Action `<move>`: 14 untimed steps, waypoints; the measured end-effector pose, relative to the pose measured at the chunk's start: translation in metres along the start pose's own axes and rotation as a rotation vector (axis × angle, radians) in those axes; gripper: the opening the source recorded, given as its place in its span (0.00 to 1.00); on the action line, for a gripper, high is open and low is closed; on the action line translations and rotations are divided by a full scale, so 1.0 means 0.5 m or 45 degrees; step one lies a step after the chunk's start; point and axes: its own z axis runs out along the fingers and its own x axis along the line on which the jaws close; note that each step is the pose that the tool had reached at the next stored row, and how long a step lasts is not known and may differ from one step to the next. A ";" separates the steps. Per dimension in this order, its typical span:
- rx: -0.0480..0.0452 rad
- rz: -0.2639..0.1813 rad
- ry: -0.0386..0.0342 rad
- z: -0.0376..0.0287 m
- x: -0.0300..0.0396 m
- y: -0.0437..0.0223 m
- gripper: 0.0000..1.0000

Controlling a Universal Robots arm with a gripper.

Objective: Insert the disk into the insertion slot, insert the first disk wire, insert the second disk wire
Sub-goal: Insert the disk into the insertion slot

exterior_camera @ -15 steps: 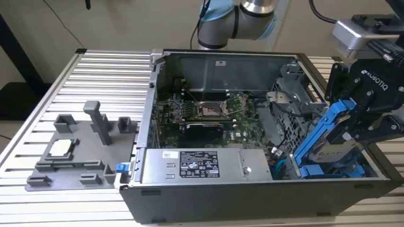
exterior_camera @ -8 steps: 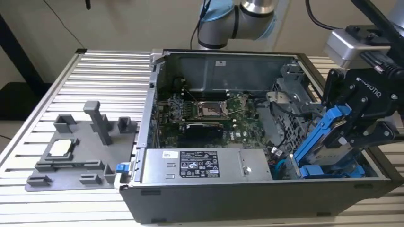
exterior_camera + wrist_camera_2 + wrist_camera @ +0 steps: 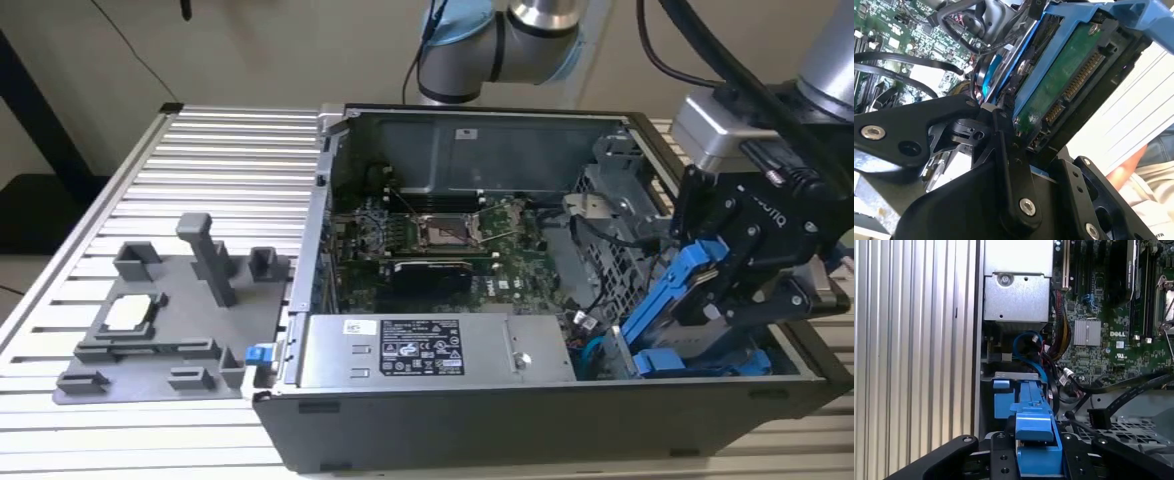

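My gripper (image 3: 731,290) is shut on the disk (image 3: 671,300), a drive in a bright blue carrier frame. It hangs almost upright over the right end of the open computer case. In the second wrist view the disk's green circuit-board underside (image 3: 1064,85) and its connectors show above a black finger (image 3: 1004,150). In the first wrist view the blue carrier (image 3: 1031,427) sits between my fingers and points toward the insertion slot (image 3: 1014,376), a grey metal bay by the case wall. Another blue carrier (image 3: 1001,399) sits in the bay beside it. Black wires with a connector (image 3: 1099,417) and a blue wire (image 3: 1026,347) lie loose nearby.
The grey power-supply box (image 3: 420,350) with a white sticker fills the case's near side, with the motherboard (image 3: 441,235) behind it. A grey fixture plate (image 3: 160,320) lies on the slatted table at the exterior view's left. A person's hand (image 3: 1126,167) shows beyond the case.
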 end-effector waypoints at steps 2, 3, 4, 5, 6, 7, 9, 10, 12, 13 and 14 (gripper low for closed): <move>0.000 -0.001 0.0001 0.007 0.000 0.000 0.33; 0.000 -0.001 0.0001 0.011 0.000 0.000 0.33; 0.000 -0.001 0.0001 0.014 0.000 -0.001 0.33; 0.000 -0.001 0.0004 0.018 0.000 -0.001 0.33; 0.000 -0.001 -0.0005 0.022 0.000 -0.001 0.33; 0.000 -0.002 -0.0004 0.026 0.000 -0.001 0.33; 0.000 -0.002 0.0001 0.028 0.000 -0.001 0.33; 0.000 -0.002 0.0001 0.028 0.000 -0.001 0.33; 0.000 -0.002 0.0003 0.028 0.000 -0.001 0.33; 0.000 -0.002 0.0002 0.028 0.000 -0.001 0.33; 0.000 -0.002 0.0003 0.028 0.000 -0.001 0.33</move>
